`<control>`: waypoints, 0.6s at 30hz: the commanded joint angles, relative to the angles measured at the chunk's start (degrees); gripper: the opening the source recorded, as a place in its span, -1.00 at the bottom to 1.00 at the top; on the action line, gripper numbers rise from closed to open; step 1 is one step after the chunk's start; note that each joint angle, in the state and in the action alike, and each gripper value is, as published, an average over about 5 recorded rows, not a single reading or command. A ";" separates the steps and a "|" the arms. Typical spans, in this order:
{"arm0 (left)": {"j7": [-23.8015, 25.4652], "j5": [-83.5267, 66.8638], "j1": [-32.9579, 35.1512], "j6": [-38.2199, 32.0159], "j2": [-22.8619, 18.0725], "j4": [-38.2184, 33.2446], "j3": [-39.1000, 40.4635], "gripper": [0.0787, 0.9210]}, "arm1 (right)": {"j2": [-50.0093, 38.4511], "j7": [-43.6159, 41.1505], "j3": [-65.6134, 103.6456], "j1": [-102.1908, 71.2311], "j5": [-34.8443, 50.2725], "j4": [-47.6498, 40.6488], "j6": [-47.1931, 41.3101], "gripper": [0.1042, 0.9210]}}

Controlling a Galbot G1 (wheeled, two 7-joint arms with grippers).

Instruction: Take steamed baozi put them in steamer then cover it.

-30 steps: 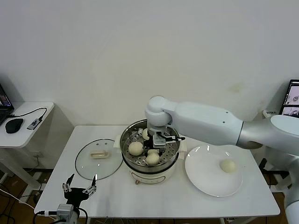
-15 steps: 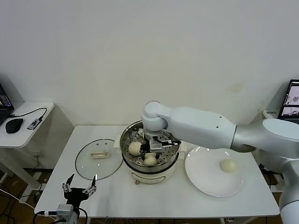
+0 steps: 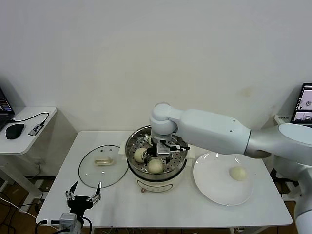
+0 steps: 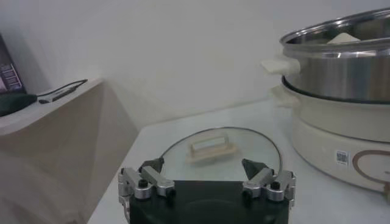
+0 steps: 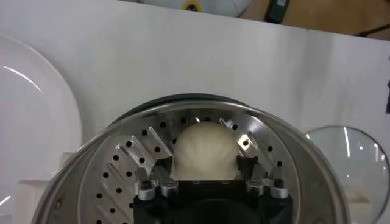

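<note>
Right tool [image 3: 167,147]: down inside the steamer [image 3: 156,161], fingers [image 5: 159,173] spread apart on either side of a baozi [image 5: 205,152], not clamping it.
Baozi at right tool: sitting on the perforated floor between the open fingers, near the steamer wall.
Other baozi in steamer: one [image 3: 155,166] toward the back, one [image 3: 140,155] toward the left side, both near the tool.
Last baozi [image 3: 237,173]: alone on the white plate [image 3: 214,187], right of the steamer, well apart from both tools.
Cover [image 3: 102,165]: flat on the surface [image 3: 161,207], left of the steamer, handle up.
Left tool [image 3: 83,197]: low at the front left edge of the surface, fingers [image 4: 151,179] wide apart, holding nothing, cover just beyond it.
Change from a second ago: right tool then partly open around a baozi in the steamer; now at about the same height, fingers parted wider, baozi resting on the floor.
Unchanged: left tool, cover, plate and its baozi in the same places.
</note>
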 commanded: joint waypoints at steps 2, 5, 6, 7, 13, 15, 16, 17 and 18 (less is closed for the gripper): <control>0.27 -0.10 -0.26 0.20 0.34 0.01 0.03 0.77 | -9.48 -0.46 3.79 6.61 8.16 2.05 -7.52 0.76; 0.46 -0.23 -0.40 0.34 0.70 -0.07 -0.04 0.77 | -15.18 -1.00 3.19 10.07 14.39 1.68 -13.99 0.76; 0.55 -0.28 -0.41 0.40 0.85 -0.11 -0.04 0.77 | -17.16 -1.11 2.67 11.12 17.12 1.53 -16.95 0.76; 0.62 -0.34 -0.42 0.46 1.01 -0.16 -0.01 0.77 | -19.07 -1.23 2.22 11.87 19.71 1.53 -20.20 0.76; 1.04 -1.18 -0.56 0.92 2.02 -0.39 0.33 0.77 | -31.35 -2.31 1.28 12.90 29.20 3.56 -41.01 0.76; 1.15 -1.77 -0.72 1.29 2.23 -0.42 0.39 0.77 | -34.59 -2.76 1.31 12.24 29.84 4.14 -46.03 0.76; 1.23 -2.03 -0.82 1.49 2.30 -0.43 0.42 0.77 | -35.99 -2.78 1.40 11.65 29.80 4.23 -48.12 0.76; 1.31 -2.27 -0.90 1.68 2.37 -0.45 0.46 0.77 | -37.37 -2.68 1.58 10.89 29.56 4.22 -50.10 0.76; 1.39 -2.45 -0.97 1.84 2.44 -0.47 0.50 0.77 | -38.35 -2.52 1.80 10.09 29.20 4.10 -51.54 0.76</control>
